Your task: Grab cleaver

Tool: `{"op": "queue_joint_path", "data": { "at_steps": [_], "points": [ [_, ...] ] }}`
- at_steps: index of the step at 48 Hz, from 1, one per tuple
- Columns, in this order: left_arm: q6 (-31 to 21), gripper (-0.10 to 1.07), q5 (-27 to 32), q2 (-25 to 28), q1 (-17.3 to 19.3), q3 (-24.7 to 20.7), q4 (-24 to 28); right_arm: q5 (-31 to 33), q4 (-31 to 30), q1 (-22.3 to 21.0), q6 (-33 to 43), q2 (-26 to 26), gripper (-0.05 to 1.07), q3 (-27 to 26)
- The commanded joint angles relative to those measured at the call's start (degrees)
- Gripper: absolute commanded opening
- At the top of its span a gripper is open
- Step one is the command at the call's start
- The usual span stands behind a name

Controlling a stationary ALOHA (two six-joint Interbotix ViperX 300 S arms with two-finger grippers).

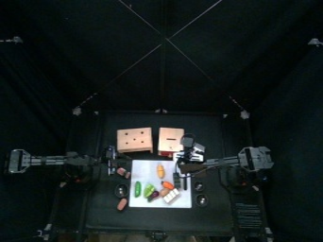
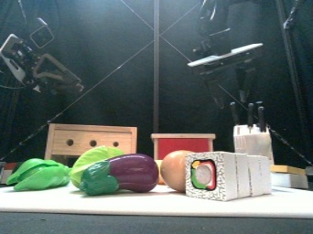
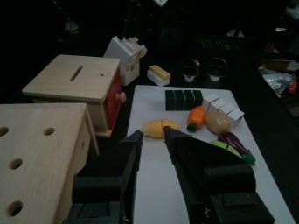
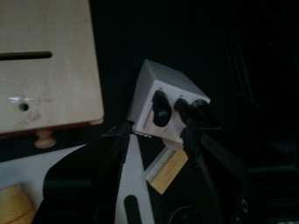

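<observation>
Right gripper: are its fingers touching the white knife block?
Cannot tell. The right wrist view shows the right gripper framing the knife block, fingers overlapping its edges; neither contact nor gap is plain.

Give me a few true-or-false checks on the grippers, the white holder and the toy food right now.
1. The right gripper has its jaws open. True.
2. It already grips a tool. False: nothing sits between its jaws.
3. The white holder with black handles lies just ahead of the right gripper. True.
4. The food sits on the tan blocks. False: the toy foods lie on the white board.
5. The left gripper is over the holder. False: it is at the board's opposite side.
</observation>
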Motion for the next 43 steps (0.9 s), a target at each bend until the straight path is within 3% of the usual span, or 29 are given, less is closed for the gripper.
{"op": "queue_joint_path", "data": {
  "at_steps": [1, 21, 43],
  "points": [
    [0.0, 0.71, -0.3, 0.1, -0.1, -0.6, 0.0, 0.3, -0.6, -1.2, 0.2, -3.0, 0.88, 0.2],
    [0.0, 0.71, -0.3, 0.1, 0.0, -0.5, -0.1, -5.2, -0.9, -3.7, 1.2, -2.5, 0.86, 1.5],
    [0.0, 0.71, -0.3, 0.1, 0.0, -0.4, 0.0, -6.0, 0.1, -3.3, 9.8, -3.1, 0.7, 4.3]
  ]
}}
